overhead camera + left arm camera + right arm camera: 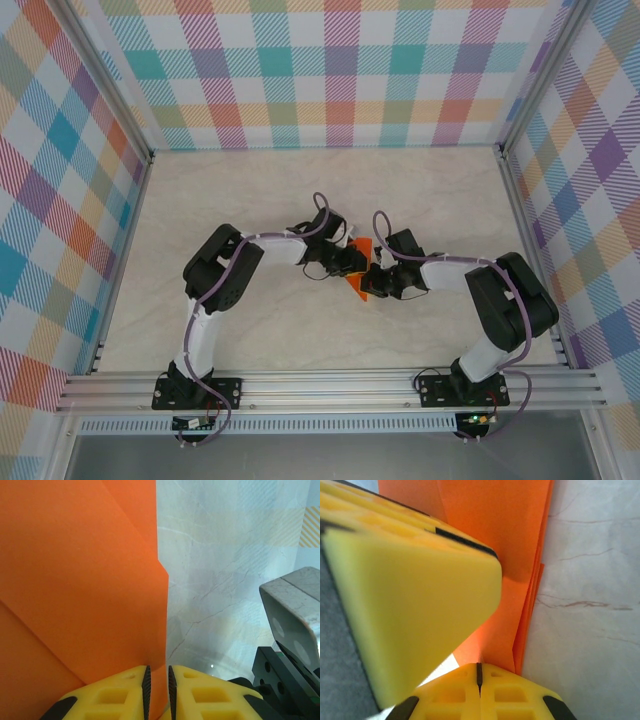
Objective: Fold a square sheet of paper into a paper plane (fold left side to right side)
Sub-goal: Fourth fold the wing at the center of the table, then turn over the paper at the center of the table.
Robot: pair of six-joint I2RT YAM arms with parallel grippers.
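Observation:
The orange sheet of paper (361, 287) lies folded in layers with diagonal creases at the middle of the table, between both grippers. Seen from the left wrist, the paper (80, 580) covers the left half, its straight edge running down into my left gripper (157, 672), whose yellow fingers stand a narrow gap apart with paper between them. From the right wrist, the stacked paper edges (495, 525) lead down to my right gripper (479, 669), jaws shut tight and tips against the paper. The left gripper's yellow finger (420, 605) looms at the left there. From above, the left gripper (354, 262) and right gripper (379, 272) nearly touch.
The pale marbled tabletop (300, 190) spreads out around the paper. Checked walls (330, 70) with aluminium rails enclose the table. A grey part of the right arm (292, 610) sits close at the right in the left wrist view.

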